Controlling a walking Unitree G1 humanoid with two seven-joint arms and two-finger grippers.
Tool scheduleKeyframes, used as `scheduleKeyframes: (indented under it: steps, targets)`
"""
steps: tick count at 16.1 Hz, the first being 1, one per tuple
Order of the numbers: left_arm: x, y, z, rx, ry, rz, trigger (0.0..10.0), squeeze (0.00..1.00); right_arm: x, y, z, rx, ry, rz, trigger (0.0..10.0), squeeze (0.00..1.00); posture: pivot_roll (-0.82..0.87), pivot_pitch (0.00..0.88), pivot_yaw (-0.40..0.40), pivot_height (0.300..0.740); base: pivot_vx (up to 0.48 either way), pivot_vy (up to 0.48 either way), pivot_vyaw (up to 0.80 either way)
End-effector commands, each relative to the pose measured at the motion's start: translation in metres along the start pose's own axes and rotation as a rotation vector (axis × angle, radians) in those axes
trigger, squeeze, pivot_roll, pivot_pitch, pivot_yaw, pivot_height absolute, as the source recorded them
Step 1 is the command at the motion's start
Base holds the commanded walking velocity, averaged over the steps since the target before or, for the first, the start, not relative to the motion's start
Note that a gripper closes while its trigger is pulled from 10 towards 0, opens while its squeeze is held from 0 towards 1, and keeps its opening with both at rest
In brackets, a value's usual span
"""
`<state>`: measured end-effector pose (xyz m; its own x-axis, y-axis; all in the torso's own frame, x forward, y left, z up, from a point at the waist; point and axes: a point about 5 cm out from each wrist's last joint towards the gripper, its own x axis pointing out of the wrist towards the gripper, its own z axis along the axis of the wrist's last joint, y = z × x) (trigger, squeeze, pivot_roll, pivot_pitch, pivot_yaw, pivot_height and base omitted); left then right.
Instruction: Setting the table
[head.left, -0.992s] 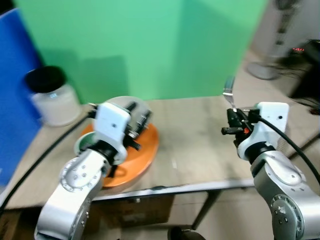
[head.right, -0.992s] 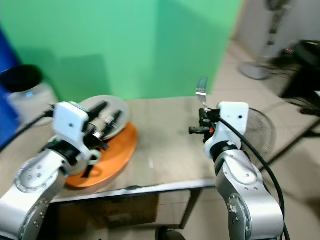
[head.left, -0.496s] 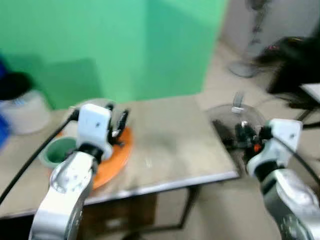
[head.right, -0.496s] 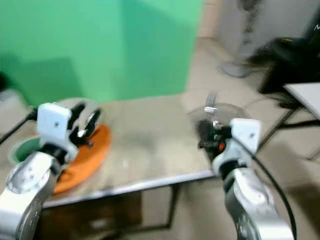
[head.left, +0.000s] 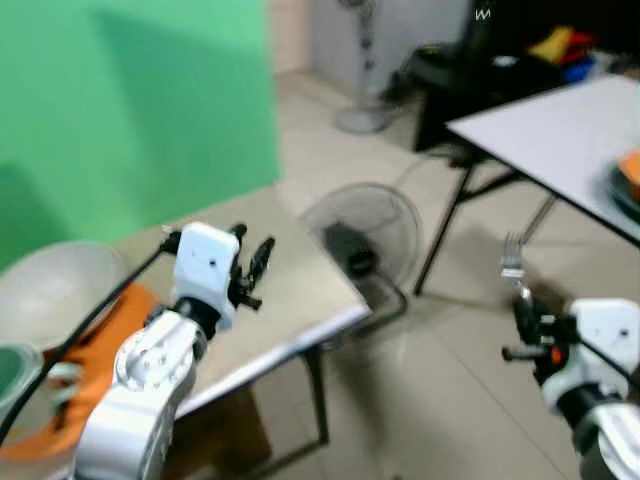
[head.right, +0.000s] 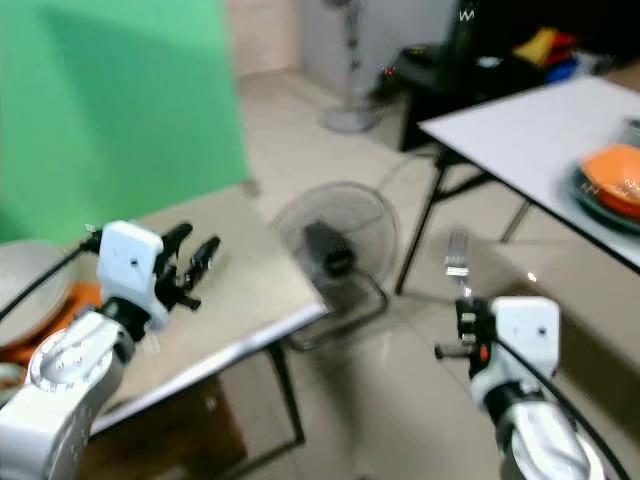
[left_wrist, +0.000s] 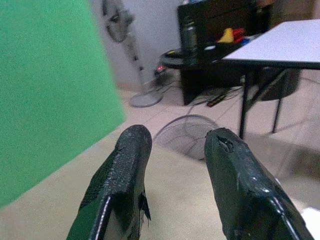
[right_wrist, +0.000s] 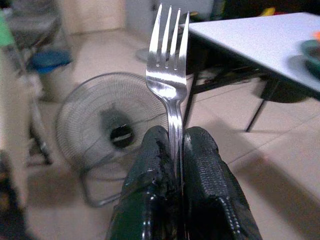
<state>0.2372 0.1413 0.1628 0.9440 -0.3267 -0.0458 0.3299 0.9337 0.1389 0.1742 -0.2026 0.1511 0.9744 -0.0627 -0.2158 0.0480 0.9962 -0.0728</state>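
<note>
While the left hand (head.left: 255, 270) stays released, the right hand (right_wrist: 172, 150) grasps a fork (right_wrist: 170, 75) upright, tines up.

No readable text, label, brand, number or sign appears in any view; a small pale mark on the dark furniture (head.left: 484, 14) at the back of the room is too blurred to make out as a letter or logo
</note>
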Motion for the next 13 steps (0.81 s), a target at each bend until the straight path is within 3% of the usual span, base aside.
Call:
scheduleKeyframes:
  steps: [1,4,13]
  targets:
    - [0.001,0.003,-0.002,-0.011,0.005,0.002,10.0,0.0,0.002,0.006,0.006,0.042,-0.037,-0.044,10.0,0.0,0.07,0.0,0.065,0.74,0.0,0.0,-0.8]
    - [-0.001,0.003,-0.005,-0.016,0.011,0.009,10.0,0.0,0.003,0.017,0.004,0.062,-0.031,-0.079,10.0,0.0,0.05,0.0,0.068,0.74,0.0,0.0,-0.8]
    - [-0.001,-0.001,-0.007,-0.012,0.002,0.024,10.0,0.0,0.013,0.019,0.005,0.043,-0.001,-0.058,10.0,0.0,0.06,0.0,0.024,0.74,0.0,0.0,-0.8]
